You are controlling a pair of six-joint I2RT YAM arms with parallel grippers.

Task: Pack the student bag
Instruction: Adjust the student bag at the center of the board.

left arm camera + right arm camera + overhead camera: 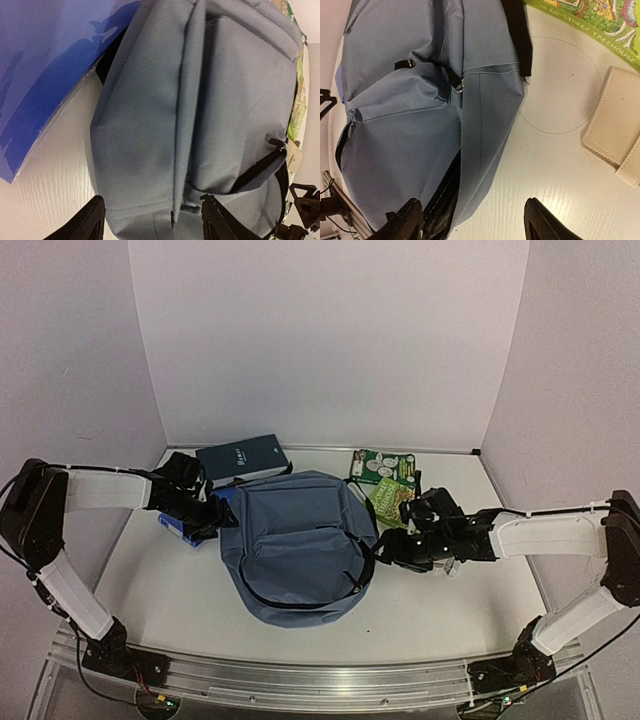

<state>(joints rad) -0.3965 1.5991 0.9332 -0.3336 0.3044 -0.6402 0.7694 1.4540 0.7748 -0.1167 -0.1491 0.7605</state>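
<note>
The large slate-blue fabric backpack (295,540) lies flat in the middle of the white table (460,610), front pocket up. The left fingers (85,225) are spread apart at its left edge with the fabric between them, clamping nothing. The right fingers (545,225) are also released at its right edge, one over the black zipper, the other over bare table. A flat bright-blue book (40,75) lies just beside the bag's left side. A dark navy book (243,458) sits behind it, green picture books (385,480) at its right rear, and a cream pouch (615,130) nearby.
</note>
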